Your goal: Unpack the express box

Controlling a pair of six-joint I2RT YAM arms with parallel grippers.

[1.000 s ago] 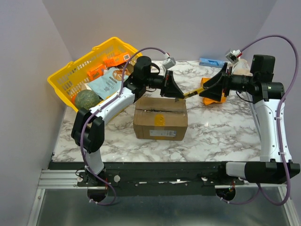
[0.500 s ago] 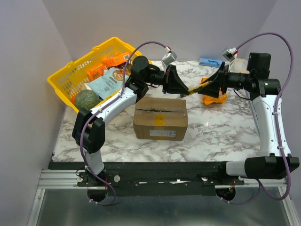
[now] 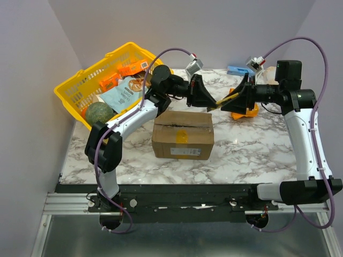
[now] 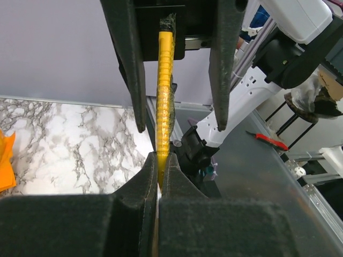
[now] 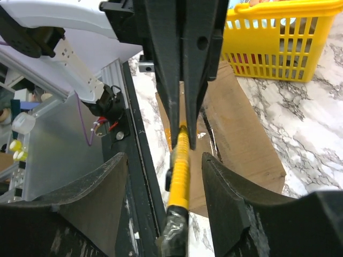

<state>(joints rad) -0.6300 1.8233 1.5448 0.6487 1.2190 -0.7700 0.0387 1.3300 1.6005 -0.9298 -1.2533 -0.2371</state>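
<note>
The express box (image 3: 163, 140) stands closed in the middle of the top view, on the marble desk (image 3: 252, 150), just below both hands. It looks like stiff cardboard. I judge it to be rather light, so it may slide on the smooth desk when it is pushed. The top flaps are sealed along a tape seam (image 3: 179, 127), so this seam should be cut first. A good hold is on the two short side walls, or a press down on the lid.

The left hand (image 4: 159, 174) is clenched on a thin yellow tool (image 3: 222, 100), above the far edge of the box. The right hand (image 5: 163, 160) is spread around the other end of this tool, its fingers on either side without touching it.
</note>
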